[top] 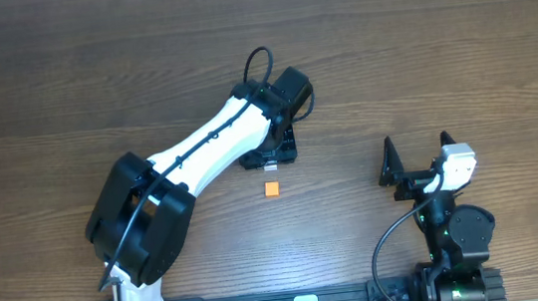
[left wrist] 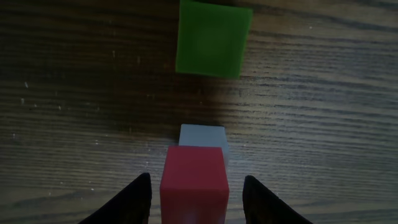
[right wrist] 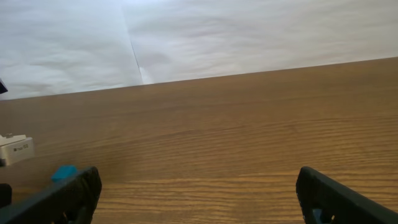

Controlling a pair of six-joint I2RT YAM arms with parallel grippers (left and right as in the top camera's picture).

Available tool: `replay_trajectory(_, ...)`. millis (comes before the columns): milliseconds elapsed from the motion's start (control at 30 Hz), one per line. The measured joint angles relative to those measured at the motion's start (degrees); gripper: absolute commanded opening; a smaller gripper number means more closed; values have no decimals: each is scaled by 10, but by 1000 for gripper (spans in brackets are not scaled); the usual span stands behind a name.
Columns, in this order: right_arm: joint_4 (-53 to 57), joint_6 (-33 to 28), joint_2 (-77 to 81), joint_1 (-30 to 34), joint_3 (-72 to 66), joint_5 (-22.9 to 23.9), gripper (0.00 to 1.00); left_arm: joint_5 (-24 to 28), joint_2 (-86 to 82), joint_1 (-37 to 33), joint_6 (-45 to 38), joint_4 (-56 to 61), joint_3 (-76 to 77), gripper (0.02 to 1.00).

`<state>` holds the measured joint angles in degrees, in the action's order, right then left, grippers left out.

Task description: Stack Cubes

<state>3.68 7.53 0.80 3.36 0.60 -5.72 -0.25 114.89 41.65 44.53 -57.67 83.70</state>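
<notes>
Around the red cube (left wrist: pixel 194 177): left gripper (left wrist: pixel 196 186), fingers spread, one on each side with a gap showing.
White cube (left wrist: pixel 203 135): just beyond the red cube; I cannot tell whether the red one rests on it.
Green cube (left wrist: pixel 213 38): farther beyond the red cube, apart from the white one.
Orange cube (top: pixel 271 189): on the table (top: pixel 458 40), near the gripper straddling the red cube.
Right gripper (top: pixel 417 150): fingers wide apart, empty, well right of the red cube.
</notes>
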Motion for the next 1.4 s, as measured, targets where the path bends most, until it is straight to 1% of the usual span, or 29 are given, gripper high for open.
replay_trajectory(233,0,0,0,0,0,0,991,1,0,0,-3,3,0,397)
replay_trajectory(667,0,0,0,0,0,0,993,4,1,0,-15,5,0,358)
replay_trajectory(767,0,0,0,0,0,0,993,4,1,0,-15,5,0,336)
replay_trajectory(1133,0,0,0,0,0,0,993,13,1,0,-26,13,0,347)
replay_trajectory(1400,0,0,0,0,0,0,991,13,1,0,-30,13,0,301)
